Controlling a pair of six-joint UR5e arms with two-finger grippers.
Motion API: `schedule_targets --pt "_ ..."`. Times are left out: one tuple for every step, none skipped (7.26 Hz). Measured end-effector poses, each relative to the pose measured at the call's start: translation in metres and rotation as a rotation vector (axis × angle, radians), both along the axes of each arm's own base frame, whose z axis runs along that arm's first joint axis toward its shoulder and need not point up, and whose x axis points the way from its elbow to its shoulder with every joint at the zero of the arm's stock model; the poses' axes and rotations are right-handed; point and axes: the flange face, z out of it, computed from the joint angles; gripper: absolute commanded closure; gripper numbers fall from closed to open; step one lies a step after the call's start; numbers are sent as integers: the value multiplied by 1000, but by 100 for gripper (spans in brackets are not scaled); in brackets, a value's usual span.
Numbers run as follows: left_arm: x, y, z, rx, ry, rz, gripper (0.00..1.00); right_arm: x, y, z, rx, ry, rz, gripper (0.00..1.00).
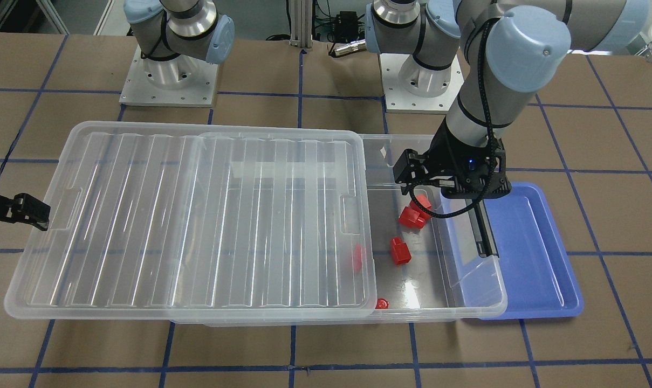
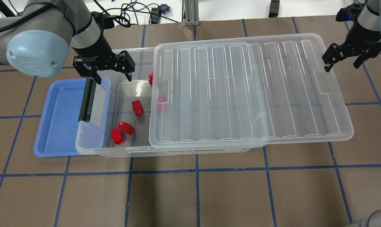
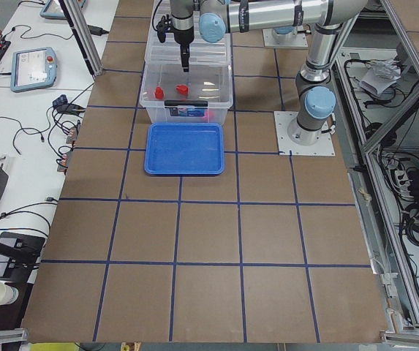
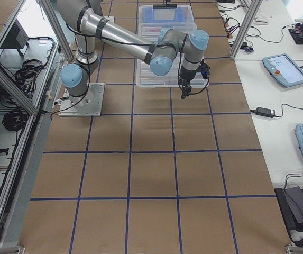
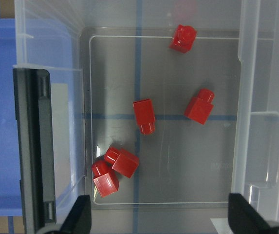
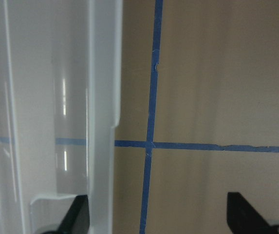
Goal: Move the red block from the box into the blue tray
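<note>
Now see left hand [image 2: 106, 72] spread wide, empty, above uncovered end of box [image 2: 177, 152]. Spot red block [image 2: 137, 107] loose on box floor there, near other red pieces [image 2: 121, 131]. Find lid [image 2: 247, 91] offset toward worktop's [image 2: 190, 195] right edge, blue tray [image 2: 58, 126] just beside box toward left edge. Read right hand [image 2: 343, 60] as wide, empty, beside lid's end.

Glossy plastic red block [image 5: 144, 113]; clear plastic box [image 2: 95, 151]; matt table [image 2: 209, 195].
</note>
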Motion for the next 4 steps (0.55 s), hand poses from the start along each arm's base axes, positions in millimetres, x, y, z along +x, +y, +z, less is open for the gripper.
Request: schedule_targets --pt "0 -1 -15 16 -2 0 0 -1 0 0 1 2 6 0" --pt "0 -3 -28 14 -3 0 0 -3 1 -1 2 3 8 0" --pt "0 -7 -40 0 -2 1 0 -4 1 -1 2 3 9 0" --pt "0 -12 -47 -14 -3 5 0 -5 1 -1 4 10 12 0"
